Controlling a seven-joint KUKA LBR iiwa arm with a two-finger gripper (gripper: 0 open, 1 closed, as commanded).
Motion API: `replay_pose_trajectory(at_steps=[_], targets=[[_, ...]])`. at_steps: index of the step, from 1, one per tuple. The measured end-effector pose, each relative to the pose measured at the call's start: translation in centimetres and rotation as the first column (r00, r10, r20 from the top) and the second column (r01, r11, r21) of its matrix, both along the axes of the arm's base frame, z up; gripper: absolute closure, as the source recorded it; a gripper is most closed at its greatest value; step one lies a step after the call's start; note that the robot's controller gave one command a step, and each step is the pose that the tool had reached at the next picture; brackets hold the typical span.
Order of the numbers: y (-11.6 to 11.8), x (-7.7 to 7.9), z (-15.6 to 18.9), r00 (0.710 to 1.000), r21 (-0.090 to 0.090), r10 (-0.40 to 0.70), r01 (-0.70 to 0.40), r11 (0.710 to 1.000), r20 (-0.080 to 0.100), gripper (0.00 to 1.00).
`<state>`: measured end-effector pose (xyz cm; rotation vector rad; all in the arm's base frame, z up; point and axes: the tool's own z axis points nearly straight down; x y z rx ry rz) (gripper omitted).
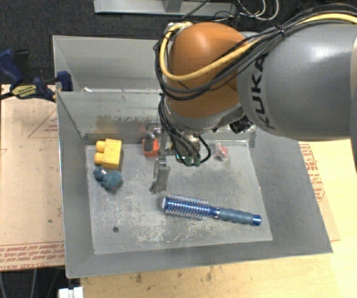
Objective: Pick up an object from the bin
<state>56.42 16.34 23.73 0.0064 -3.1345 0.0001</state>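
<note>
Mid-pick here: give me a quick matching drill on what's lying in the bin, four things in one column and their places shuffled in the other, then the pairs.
Things in the bin:
1. yellow block
2. blue hairbrush
3. blue-grey lump
4. orange-red piece

Places:
A. lying across the front of the floor, handle toward the view's right
B. by the back wall, near the middle
C. left side, toward the back
D. left side, just in front of the yellow block

Pairs: 1-C, 2-A, 3-D, 4-B
</note>
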Motion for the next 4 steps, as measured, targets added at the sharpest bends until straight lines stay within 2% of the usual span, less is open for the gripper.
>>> replay_pose_trajectory(at_steps=[1,2,3,4], targets=[[-4.2,-5.4,-7.1,0.965,0.000,0.264,-0.264,0.965,0.001,0.00],[-9.5,-1.4,-14.6,0.927,0.000,0.374,-0.374,0.927,0.003,0.00],[-10.4,-2.0,-16.9,0.939,0.002,0.345,-0.345,0.939,0.006,0.00],[-10.4,-1.9,-16.8,0.939,0.002,0.343,-0.343,0.939,0.007,1.00]])
